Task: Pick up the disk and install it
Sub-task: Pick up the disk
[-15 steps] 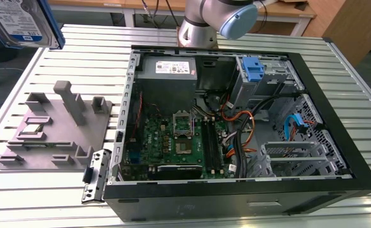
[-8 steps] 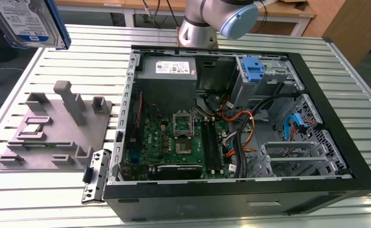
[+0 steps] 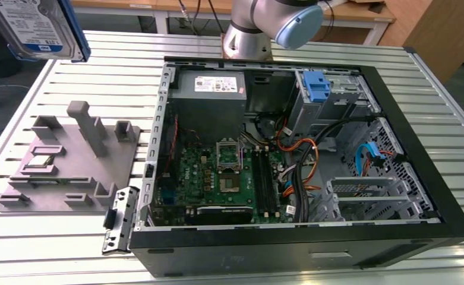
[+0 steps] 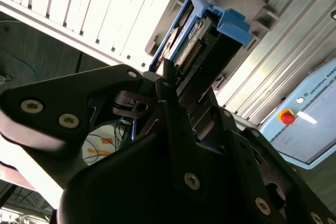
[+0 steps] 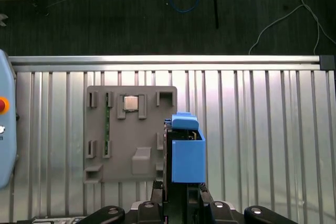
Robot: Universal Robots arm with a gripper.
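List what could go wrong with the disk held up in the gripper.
1. The gripper holds the disk by one end, high above the grey fixture. A slip would likely drop it there.
2. Orange and black cables lie loose beside the drive cage in the open computer case. The disk's blue rails might snag them.

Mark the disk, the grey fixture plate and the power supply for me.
the disk [image 3: 30, 25], exterior view, on its white and blue label.
the grey fixture plate [image 3: 123, 161], exterior view, on its bare flat base.
the power supply [image 3: 215, 84], exterior view, on its white sticker.
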